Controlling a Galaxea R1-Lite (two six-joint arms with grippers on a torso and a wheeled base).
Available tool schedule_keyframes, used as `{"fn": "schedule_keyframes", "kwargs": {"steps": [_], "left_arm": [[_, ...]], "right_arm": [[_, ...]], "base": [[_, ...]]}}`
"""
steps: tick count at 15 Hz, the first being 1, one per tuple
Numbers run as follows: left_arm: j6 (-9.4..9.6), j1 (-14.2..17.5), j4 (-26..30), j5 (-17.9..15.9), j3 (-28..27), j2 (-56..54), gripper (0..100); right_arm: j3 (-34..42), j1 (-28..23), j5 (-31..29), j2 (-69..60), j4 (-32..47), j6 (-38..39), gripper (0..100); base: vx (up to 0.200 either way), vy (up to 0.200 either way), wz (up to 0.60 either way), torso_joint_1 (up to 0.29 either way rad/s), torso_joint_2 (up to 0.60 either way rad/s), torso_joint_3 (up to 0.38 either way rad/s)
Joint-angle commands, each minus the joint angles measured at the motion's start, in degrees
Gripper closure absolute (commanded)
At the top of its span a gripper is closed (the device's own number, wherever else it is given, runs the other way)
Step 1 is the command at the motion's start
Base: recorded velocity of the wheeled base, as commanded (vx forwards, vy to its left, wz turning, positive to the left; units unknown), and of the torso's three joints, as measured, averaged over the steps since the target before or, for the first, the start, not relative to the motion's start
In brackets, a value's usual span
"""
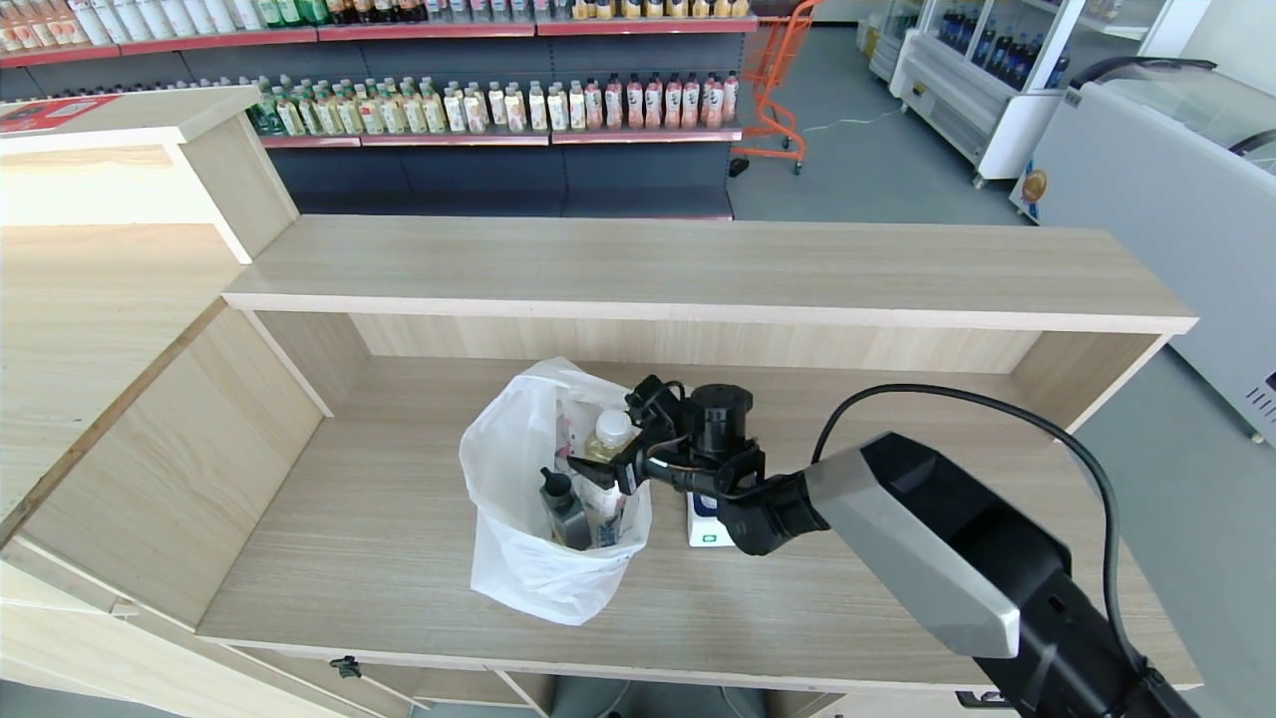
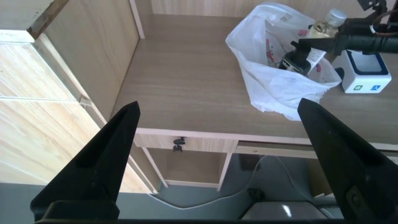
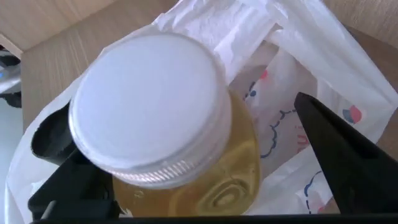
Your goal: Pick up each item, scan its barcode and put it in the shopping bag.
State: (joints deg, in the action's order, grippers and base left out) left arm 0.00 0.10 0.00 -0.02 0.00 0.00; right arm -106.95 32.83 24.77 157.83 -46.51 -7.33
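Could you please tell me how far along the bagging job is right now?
Done: a dark bottle already sits in the shopping bag. In hand: nothing; the right end effector is open by a white-capped yellow bottle at the bag's mouth. Left: settling that bottle inside. The left end effector hangs open off the counter front.

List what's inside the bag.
A dark bottle, a printed packet and a white-capped bottle at the mouth. The bag hides whatever lies lower.
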Motion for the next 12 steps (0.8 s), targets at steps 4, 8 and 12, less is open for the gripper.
{"fn": "schedule_keyframes", "kwargs": {"steps": [4, 8, 12], "left_arm": [[0.00, -0.01, 0.00, 0.02, 0.00, 0.09, 0], [0.00, -0.01, 0.00, 0.02, 0.00, 0.09, 0], [0.00, -0.01, 0.00, 0.02, 0.00, 0.09, 0]], "right_arm": [[34.70, -2.77, 0.10, -28.90, -6.75, 19.98, 0], [64.15, -9.27, 0.01, -59.13, -5.44, 21.65, 0], [96.23, -19.03, -6.67, -100.61, 7.04, 13.30, 0]], "base": [[0.000, 0.000, 0.00, 0.000, 0.00, 0.000], [0.000, 0.000, 0.00, 0.000, 0.00, 0.000], [0.000, 0.000, 0.00, 0.000, 0.00, 0.000]]}}
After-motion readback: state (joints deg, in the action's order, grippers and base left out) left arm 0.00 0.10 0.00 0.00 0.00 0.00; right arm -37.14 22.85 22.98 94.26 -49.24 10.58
